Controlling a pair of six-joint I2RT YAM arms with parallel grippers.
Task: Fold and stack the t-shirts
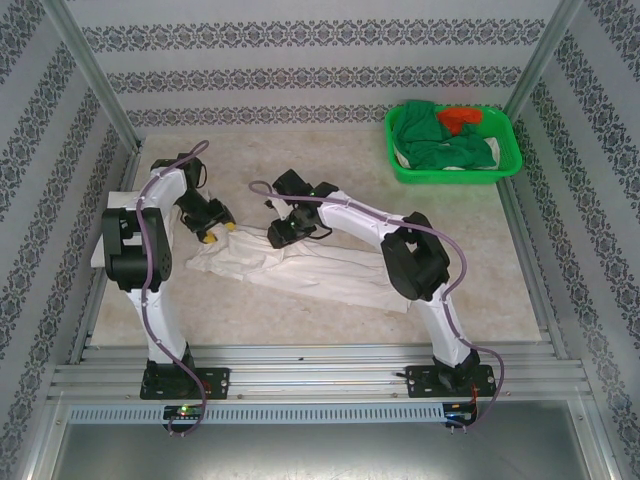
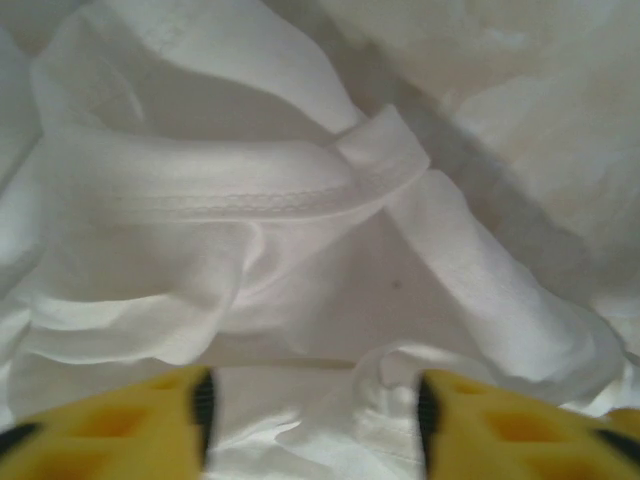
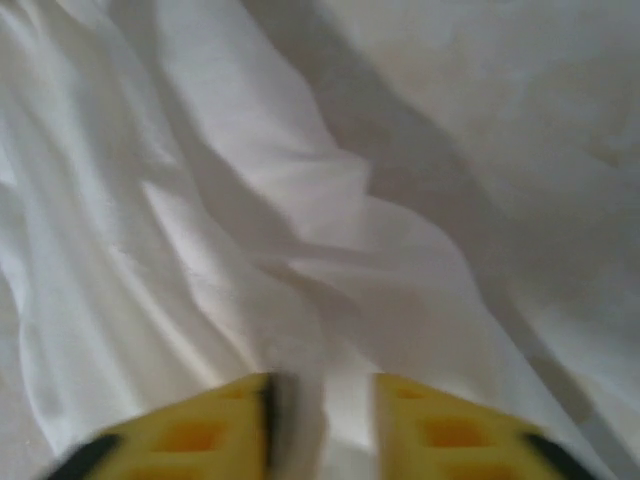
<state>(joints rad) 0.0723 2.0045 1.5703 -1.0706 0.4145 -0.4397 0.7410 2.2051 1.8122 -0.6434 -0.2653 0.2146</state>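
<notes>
A white t-shirt lies crumpled in a long band across the middle of the table, from near the left arm toward the right arm's elbow. My left gripper hangs low over its left end. In the left wrist view the left gripper is open, yellow fingers wide apart over rumpled cloth and a stitched hem. My right gripper is down on the shirt's upper middle. Seen from the right wrist, that gripper stands open with a ridge of white cloth running up between the jaws.
A green plastic basket stands at the back right with green cloth and something orange in it. A flat white thing lies at the left edge, partly behind the left arm. Metal frame posts and patterned walls ring the table.
</notes>
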